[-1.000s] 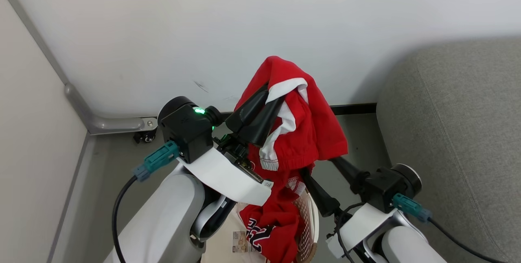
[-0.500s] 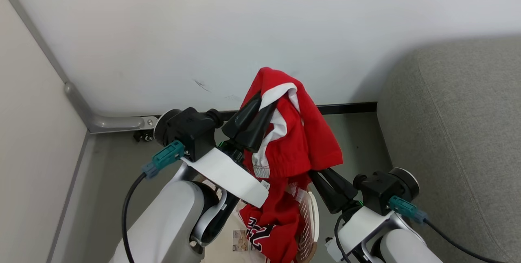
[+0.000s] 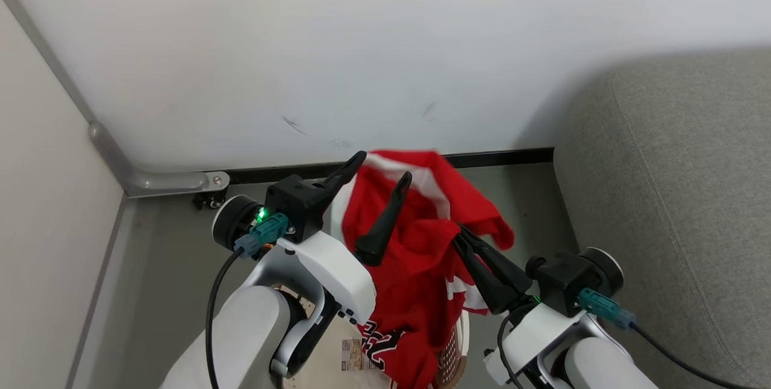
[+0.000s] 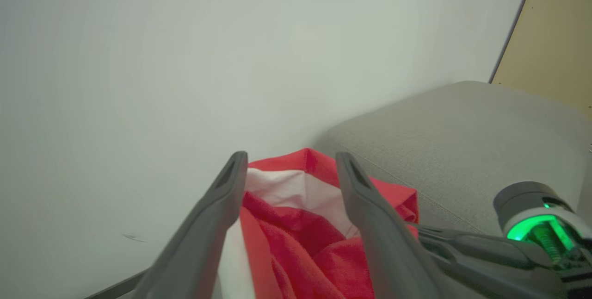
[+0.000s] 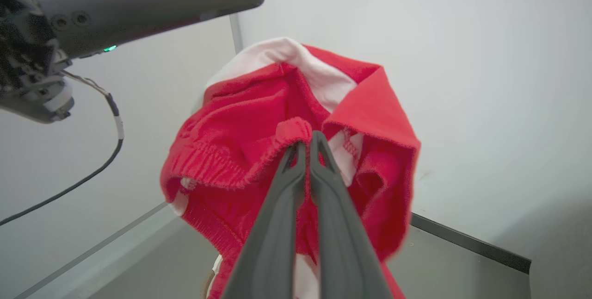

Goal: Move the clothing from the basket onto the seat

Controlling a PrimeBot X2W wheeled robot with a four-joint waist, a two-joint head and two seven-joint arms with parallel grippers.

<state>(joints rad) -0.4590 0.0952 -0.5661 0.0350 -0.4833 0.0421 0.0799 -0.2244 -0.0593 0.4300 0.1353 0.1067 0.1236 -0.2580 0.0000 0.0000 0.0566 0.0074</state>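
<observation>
The big grey sofa (image 3: 680, 196) is on the right, against the white wall (image 3: 361, 46). The white basket (image 3: 452, 347) sits low and near, between the robot's two arms. Red clothes with letters (image 3: 391, 341) hang down at the basket. Red clothes with white stripes (image 3: 415, 238) are up in the air above the basket, left of the sofa and not touching it. The right gripper (image 3: 462, 232) is pressed together, pinching a red fold of the striped clothes. The left gripper (image 3: 383, 167) is spread wide, and the striped clothes sit below its fingers (image 4: 222, 206).
</observation>
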